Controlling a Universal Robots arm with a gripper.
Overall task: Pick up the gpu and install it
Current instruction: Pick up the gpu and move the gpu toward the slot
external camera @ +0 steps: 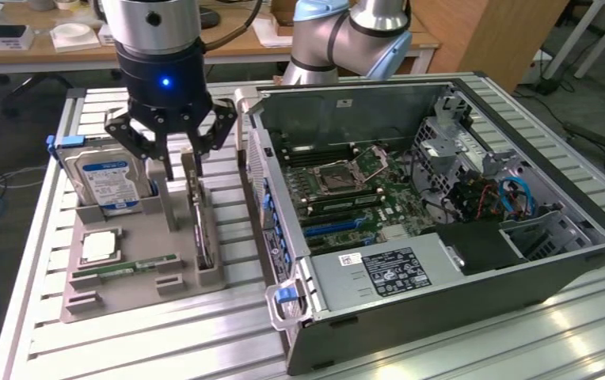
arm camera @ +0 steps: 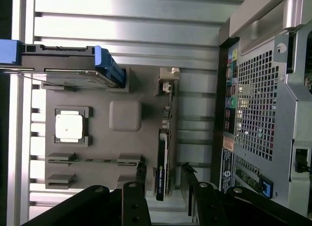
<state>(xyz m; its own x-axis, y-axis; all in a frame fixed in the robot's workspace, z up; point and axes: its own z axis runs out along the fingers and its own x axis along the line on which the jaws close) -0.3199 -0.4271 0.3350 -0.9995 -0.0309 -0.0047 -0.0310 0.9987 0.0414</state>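
At the gripper (external camera: 179, 168): fingers (external camera: 164, 161) part open, clamped on nothing. Points straight down from the arm (external camera: 157, 47), a blue light lit on its body. Hangs over the gpu (external camera: 200, 229), lined up with it; cannot tell how far above. In the wrist view, flanks the dark end of the gpu (arm camera: 163, 160) with one finger on each side, a clear gap between card and either finger. Next out, the gpu itself: stands on its long edge in a slot of the grey tray (external camera: 150, 237), along the side nearest the case (external camera: 461, 261), with its silver bracket (arm camera: 168, 79) at the end near the hard drive (external camera: 112, 178). Elsewhere on the tray: hard drive upright in its own slot, blue label facing the exterior camera; a cpu (external camera: 102, 247) flat in a square recess; a green memory stick (external camera: 128, 267) in a low slot just beside it. To the exterior view's right, just beside the tray, the case lying open on its side; inside, a motherboard (external camera: 334, 186), a labelled power supply (external camera: 382, 269) at the near corner, blue cables (external camera: 516, 198) by the drive cage. Under everything, a table (external camera: 176, 340) of aluminium slats. Beyond the table, desks (external camera: 28, 55) with small boxes.
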